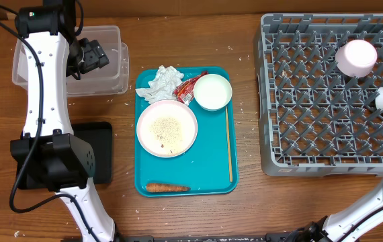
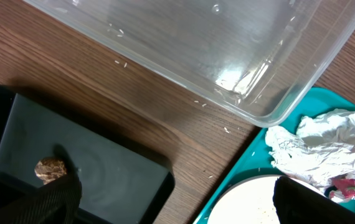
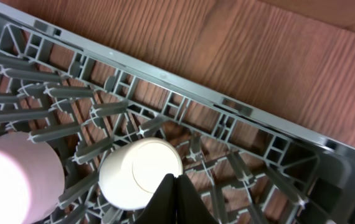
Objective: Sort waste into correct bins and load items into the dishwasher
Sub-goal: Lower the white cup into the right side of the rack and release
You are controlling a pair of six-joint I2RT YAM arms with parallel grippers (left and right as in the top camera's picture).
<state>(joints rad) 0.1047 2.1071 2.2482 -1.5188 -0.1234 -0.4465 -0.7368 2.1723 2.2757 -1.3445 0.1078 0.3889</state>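
My left gripper point(image 1: 92, 54) hangs open over the clear tub point(image 1: 114, 40), nothing between its fingers point(image 2: 53, 199). In the left wrist view a brown lump point(image 2: 50, 168) lies in the black tray point(image 2: 103, 168). On the teal tray point(image 1: 218, 181) sit a plate point(image 1: 166, 128) with rice, a white bowl point(image 1: 212, 91), a crumpled napkin point(image 1: 162, 84), a red wrapper point(image 1: 190, 89) and a carrot point(image 1: 166, 188). My right gripper point(image 3: 176, 186) is shut and empty just above a white cup point(image 3: 140, 174) lying on its side in the grey rack point(image 1: 299, 134), beside a pink bowl point(image 1: 356, 57).
A thin wooden stick point(image 1: 228, 144) lies along the teal tray's right side. Rice grains are scattered on the wood between the tub and the trays. The rack's upright pegs point(image 3: 103, 112) surround the cup closely.
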